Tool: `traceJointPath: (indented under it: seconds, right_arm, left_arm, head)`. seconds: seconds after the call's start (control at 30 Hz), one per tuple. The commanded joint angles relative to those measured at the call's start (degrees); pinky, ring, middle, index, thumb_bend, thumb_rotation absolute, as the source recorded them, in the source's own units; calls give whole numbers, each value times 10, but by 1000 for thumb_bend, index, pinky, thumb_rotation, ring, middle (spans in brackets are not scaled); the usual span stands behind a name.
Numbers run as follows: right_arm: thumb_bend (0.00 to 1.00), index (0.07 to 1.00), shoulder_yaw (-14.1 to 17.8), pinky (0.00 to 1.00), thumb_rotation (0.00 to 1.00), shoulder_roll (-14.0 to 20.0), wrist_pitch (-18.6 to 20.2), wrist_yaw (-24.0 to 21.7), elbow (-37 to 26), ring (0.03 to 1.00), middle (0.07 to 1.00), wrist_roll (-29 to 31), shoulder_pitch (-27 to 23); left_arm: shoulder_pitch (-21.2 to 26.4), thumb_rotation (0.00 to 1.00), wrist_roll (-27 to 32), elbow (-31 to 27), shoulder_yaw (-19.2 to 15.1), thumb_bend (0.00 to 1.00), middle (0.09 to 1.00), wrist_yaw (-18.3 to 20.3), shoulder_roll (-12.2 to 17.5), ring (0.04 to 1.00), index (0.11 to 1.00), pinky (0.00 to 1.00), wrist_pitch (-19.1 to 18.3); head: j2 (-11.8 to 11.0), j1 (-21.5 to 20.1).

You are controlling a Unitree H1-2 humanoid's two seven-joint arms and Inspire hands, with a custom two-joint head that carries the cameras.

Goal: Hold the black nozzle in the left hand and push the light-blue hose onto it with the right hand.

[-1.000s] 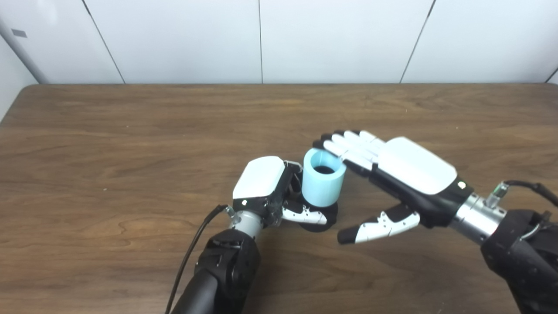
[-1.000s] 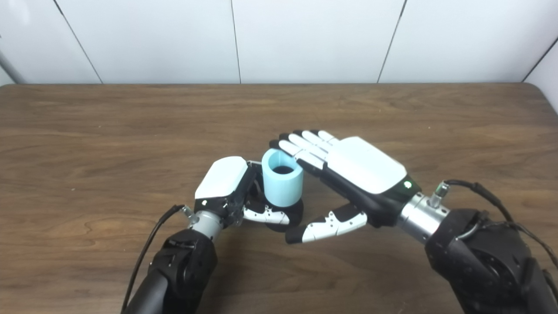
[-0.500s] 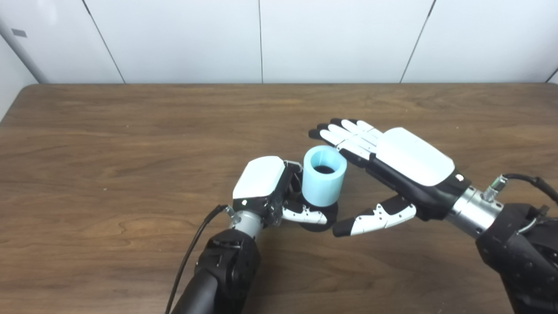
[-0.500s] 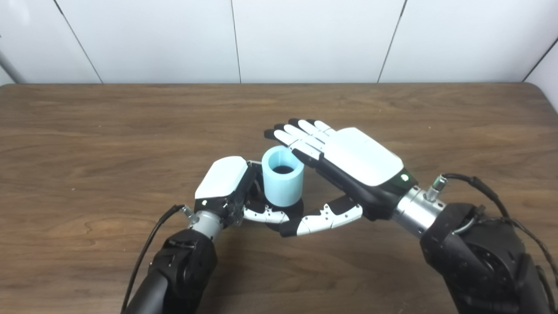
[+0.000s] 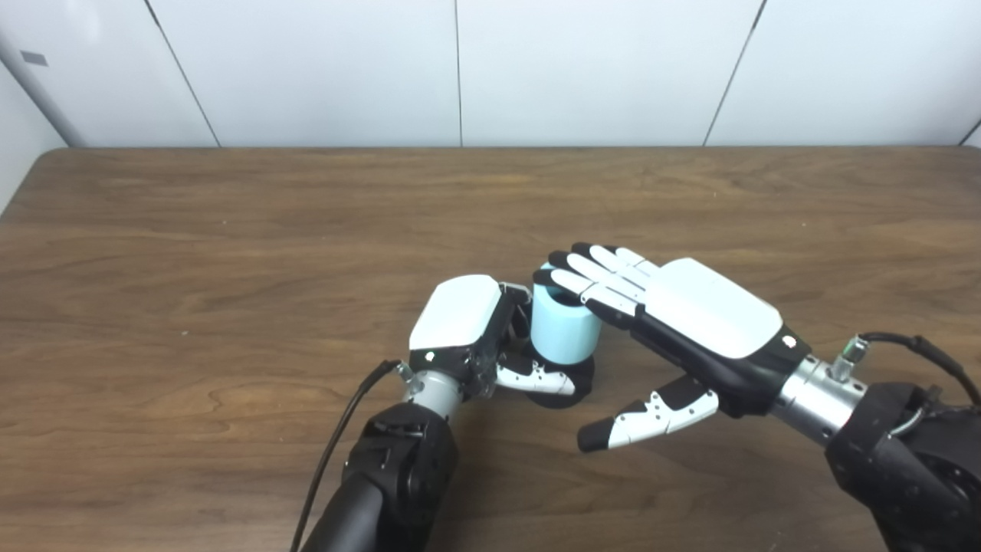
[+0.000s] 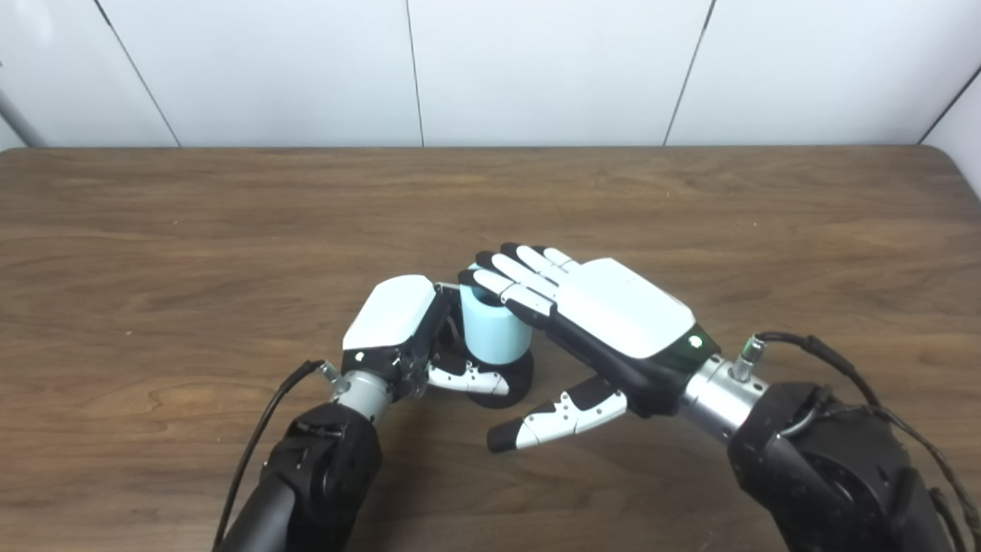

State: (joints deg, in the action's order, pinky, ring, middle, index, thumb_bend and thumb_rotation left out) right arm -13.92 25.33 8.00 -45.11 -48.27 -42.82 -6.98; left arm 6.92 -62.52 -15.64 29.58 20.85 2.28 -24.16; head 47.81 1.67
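A: Anything moving?
B: Right hand [image 5: 690, 314] dropping and sliding left, flat fingers [image 5: 594, 277] now lying across the top of the light-blue hose [image 5: 563, 333], covering the opening seen earlier.
A: Thumb?
B: Moving down and back with the hand, tip lower than half a second ago, off the black nozzle [image 5: 571, 379].
A: Hose height?
B: Looking slightly lower than before; hard telling.

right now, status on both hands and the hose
Left hand shut on black nozzle. Right hand open, flat, fingers over top of light-blue hose. Hose upright on nozzle. Nothing in the way.
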Motion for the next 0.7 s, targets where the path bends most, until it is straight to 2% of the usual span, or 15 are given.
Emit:
traceJointPath:
  seconds: [0.0,0.3,0.67]
  right_arm:
    - [662,920,-22,1000,829,15,-26,-27,4,991,955,-18,20]
    - [647,918,-50,1000,813,29,-47,-24,31,984,954,-55,53]
    - [647,925,-66,1000,838,36,-49,-3,65,977,949,-58,65]
  left_arm:
    - [-32,0,6,26,7,497,532,49,11,511,458,495,-20]
    - [-29,0,0,28,8,500,528,52,12,485,470,468,-21]
    - [-32,0,3,25,5,498,530,53,10,502,462,489,-21]
  head:
    - [1,0]
    - [1,-1]
    - [4,0]
